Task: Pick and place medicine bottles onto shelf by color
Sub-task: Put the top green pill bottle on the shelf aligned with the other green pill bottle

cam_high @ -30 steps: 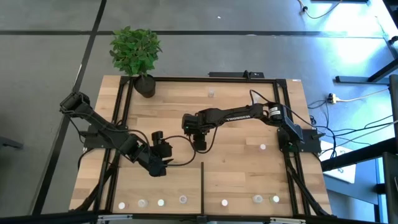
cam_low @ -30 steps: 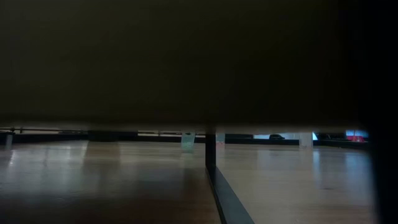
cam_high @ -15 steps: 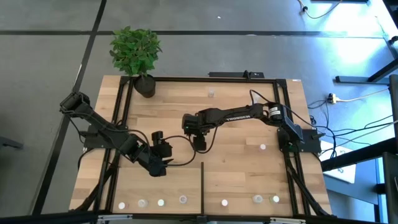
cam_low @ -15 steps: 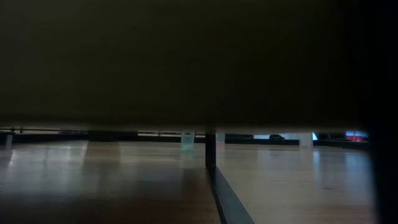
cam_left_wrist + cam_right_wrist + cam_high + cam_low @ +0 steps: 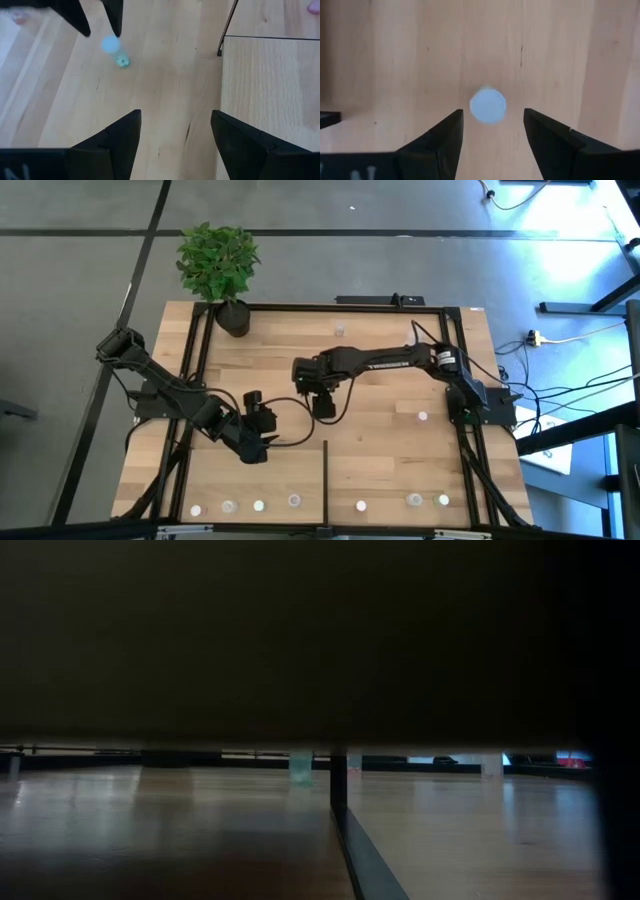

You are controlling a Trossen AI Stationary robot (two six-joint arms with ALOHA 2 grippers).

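On the table (image 5: 300,350), the shelf (image 5: 400,470) already carries bottles along its near edge. Our right claw (image 5: 490,131) stands open near the table's middle, directly above one white-topped bottle (image 5: 487,104), not gripping it. Our left claw (image 5: 175,131) waits open toward the left edge. We judge the placing is ending: we have just set it down and let go.
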